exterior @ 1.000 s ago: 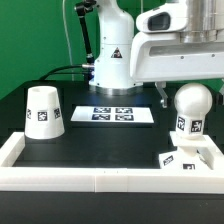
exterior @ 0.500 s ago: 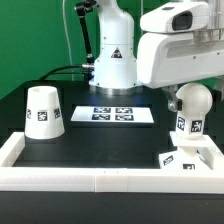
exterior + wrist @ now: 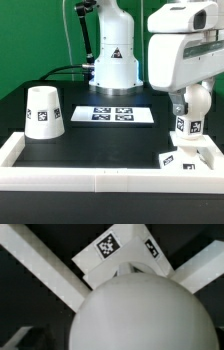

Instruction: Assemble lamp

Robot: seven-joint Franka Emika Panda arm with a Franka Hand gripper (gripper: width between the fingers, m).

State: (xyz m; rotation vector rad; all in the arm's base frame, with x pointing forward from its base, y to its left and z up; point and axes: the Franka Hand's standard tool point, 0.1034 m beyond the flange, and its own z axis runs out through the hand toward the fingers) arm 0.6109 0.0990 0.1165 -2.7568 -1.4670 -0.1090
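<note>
The bulb (image 3: 197,105) stands upright on the flat square base (image 3: 186,158) in the tray's corner at the exterior view's right. Its ball top fills the wrist view (image 3: 140,314), with the tagged base (image 3: 120,249) beyond it. My gripper (image 3: 190,98) is straight above the bulb and lowered around the ball. One dark finger (image 3: 177,103) shows beside the ball, and the jaws look open. The fingers show at the lower edges of the wrist view. The cone shade (image 3: 43,110) stands alone at the exterior view's left.
A white raised frame (image 3: 90,178) borders the black table along the front and sides, and its bars show in the wrist view (image 3: 35,255). The marker board (image 3: 112,114) lies at the middle back. The robot's base (image 3: 112,60) stands behind it.
My gripper has turned nearly in place. The parts have not moved.
</note>
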